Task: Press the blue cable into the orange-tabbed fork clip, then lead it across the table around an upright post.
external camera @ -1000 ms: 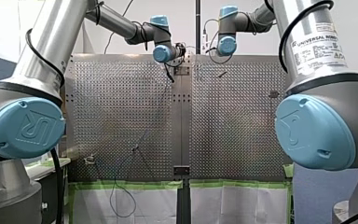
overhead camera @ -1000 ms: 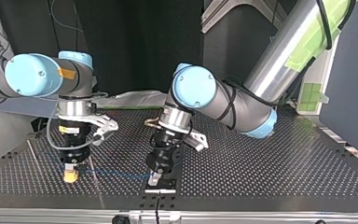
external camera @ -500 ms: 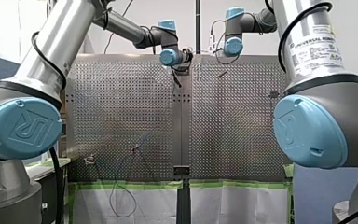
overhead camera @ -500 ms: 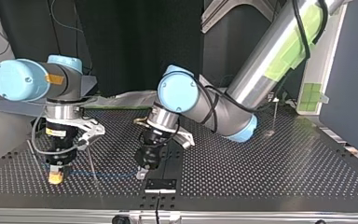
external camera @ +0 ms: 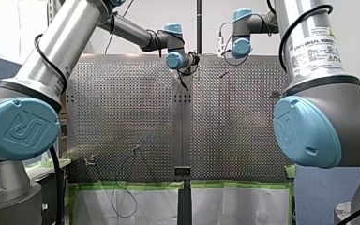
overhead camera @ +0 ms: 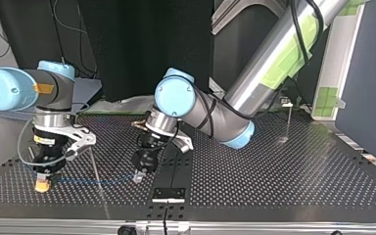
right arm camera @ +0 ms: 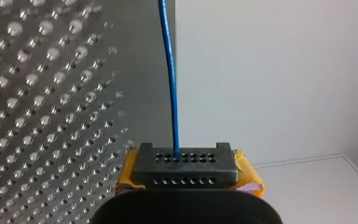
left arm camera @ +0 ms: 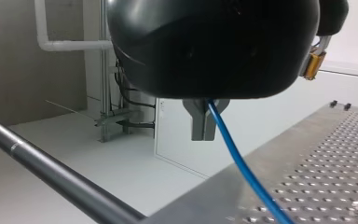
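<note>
The cable (overhead camera: pixel 112 180) runs as a taut, nearly level blue line just above the table (overhead camera: pixel 274 186), in the lower left of the top view, spanning between the two claws. My right claw (overhead camera: pixel 41 185), at that frame's far left, is pressed together on it: in the right wrist view the cable rises straight out from between the yellow pads (right arm camera: pixel 249 175). My left claw (overhead camera: pixel 138 177), left of the frame's centre, pinches it too. In the left wrist view the metal fingers (left arm camera: pixel 203 123) sit closed on the cable, which trails away down toward the table.

A thin near post (overhead camera: pixel 95 169) stands between the two claws, just beside the line; I cannot tell which side of it the cable passes. A far post (overhead camera: pixel 289 117) stands well apart at the right. I cannot make out the clip in any view.

As I judge it, the cable is held and tensioned, but seating it in the clip does not show as done, and leading it round a post is left.
</note>
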You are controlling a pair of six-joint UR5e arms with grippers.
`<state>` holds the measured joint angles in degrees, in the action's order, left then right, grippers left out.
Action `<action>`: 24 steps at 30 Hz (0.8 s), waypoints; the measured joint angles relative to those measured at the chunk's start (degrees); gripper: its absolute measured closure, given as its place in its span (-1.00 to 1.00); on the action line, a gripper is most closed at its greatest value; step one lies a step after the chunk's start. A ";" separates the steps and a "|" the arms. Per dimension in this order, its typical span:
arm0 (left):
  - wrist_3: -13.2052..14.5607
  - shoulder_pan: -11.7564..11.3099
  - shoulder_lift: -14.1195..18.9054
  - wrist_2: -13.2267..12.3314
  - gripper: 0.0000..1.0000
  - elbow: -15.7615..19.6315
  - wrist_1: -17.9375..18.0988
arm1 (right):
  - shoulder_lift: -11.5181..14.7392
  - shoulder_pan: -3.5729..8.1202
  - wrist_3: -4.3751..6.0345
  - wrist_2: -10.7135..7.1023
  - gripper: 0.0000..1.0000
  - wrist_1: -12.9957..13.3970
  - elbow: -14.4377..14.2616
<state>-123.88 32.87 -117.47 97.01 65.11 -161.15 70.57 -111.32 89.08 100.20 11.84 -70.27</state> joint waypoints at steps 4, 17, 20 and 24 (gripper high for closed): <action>-0.04 0.56 -1.21 0.17 1.00 -0.06 0.06 | -0.17 0.98 0.09 0.04 1.00 -0.10 -0.72; 0.00 1.17 -2.24 0.51 1.00 -0.10 1.23 | -1.77 4.13 0.24 -0.64 1.00 -0.06 -1.08; 0.02 1.04 -2.25 0.47 1.00 -0.09 1.79 | -2.80 4.71 0.30 -1.16 1.00 -0.01 -1.08; 0.02 0.73 -2.65 0.36 1.00 -0.10 2.64 | -4.89 5.21 0.59 -2.30 1.00 0.13 -1.11</action>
<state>-123.85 33.60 -120.11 97.36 65.01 -158.51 65.68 -106.12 89.66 97.90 11.96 -71.37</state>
